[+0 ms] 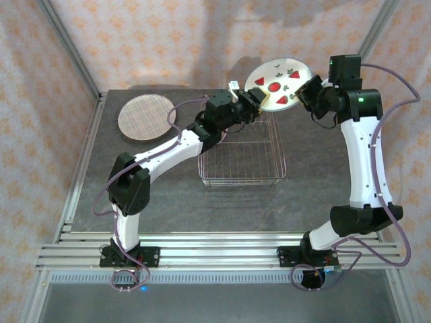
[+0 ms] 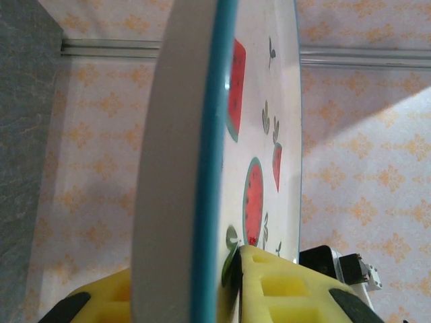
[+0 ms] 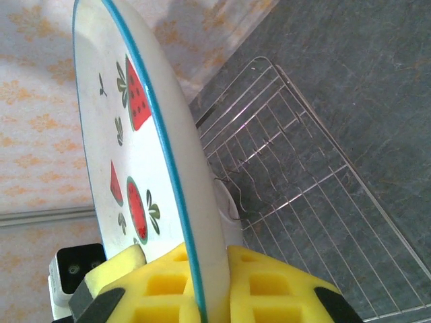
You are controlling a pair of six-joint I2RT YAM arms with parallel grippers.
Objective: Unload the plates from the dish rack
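Two grippers clench one watermelon plate between yellow pads: the left gripper on its near-left rim, the right gripper on its right rim. This plate hangs tilted above the far edge of the dish rack. A plaid plate lies flat near the far left corner of the worktop.

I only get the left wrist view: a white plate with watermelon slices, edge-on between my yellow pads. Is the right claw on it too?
Observer: Yes. The right claw is shut on the rim of the round white watermelon-print plate, on the side opposite the left claw.
Operator: Where is the plate relative to the rack?
Observer: It is held up over the far end of the silver wire dish rack.
Operator: Any plate on the table?
Observer: A round cream plaid plate lies flat on the grey table, left of the rack.
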